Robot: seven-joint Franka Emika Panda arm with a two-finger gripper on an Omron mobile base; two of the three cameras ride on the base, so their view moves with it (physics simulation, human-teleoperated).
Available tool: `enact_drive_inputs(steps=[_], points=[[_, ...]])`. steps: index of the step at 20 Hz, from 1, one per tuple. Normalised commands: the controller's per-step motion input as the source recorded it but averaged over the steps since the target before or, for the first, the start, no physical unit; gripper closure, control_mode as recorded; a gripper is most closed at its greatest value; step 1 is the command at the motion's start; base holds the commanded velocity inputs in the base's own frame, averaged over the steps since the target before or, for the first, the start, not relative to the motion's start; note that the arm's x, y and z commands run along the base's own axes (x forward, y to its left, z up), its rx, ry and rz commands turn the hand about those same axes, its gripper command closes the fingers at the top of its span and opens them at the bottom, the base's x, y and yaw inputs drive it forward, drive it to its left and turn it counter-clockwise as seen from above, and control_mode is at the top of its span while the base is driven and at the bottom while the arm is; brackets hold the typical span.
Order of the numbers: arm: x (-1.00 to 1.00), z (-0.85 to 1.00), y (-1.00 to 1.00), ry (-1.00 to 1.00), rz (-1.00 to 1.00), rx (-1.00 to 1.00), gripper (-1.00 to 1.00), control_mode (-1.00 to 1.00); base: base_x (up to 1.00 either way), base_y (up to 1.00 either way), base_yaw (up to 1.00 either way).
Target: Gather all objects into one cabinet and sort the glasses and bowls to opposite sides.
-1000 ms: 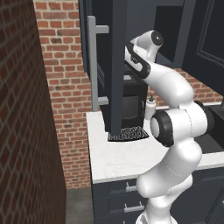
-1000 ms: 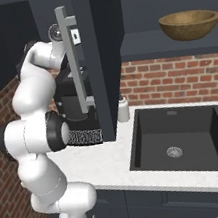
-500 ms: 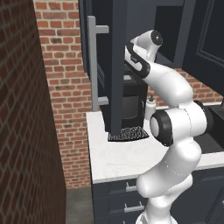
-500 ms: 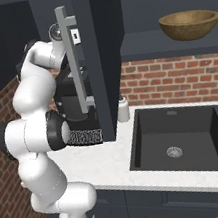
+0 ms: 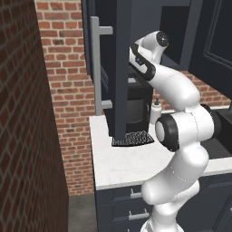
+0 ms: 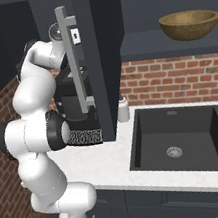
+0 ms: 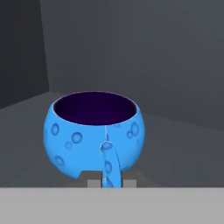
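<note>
A glossy blue mug (image 7: 94, 131) with bubble marks and a small handle stands upright on the dark shelf (image 7: 175, 144) inside the cabinet. My gripper (image 7: 109, 180) is shut on that handle, one fingertip on each side of it. From the base views, my arm reaches up behind the open slate-grey cabinet door (image 5: 122, 68), which hides the hand. The wooden bowl (image 6: 190, 24) rests on a cabinet shelf further right, above the sink. The mug is out of the base views.
The open door's silver bar handle (image 6: 71, 62) hangs close to my wrist. A black coffee machine (image 5: 136, 113) and a small bottle (image 6: 123, 108) stand on the white counter (image 5: 122, 167). A dark sink (image 6: 182, 138) lies to the right, a brick wall (image 5: 27, 113) to the left.
</note>
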Motion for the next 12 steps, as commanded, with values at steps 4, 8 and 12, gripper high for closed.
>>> enact_drive_inputs(steps=[4,8,12], points=[[0.00,0.00,0.00,0.00,0.00,0.00,1.00,-1.00,0.00,0.00,0.00],[0.00,0.00,0.00,0.01,0.00,0.02,1.00,-1.00,0.00,0.00,0.00],[0.00,0.00,0.00,0.01,0.00,0.01,1.00,-1.00,0.00,0.00,0.00]])
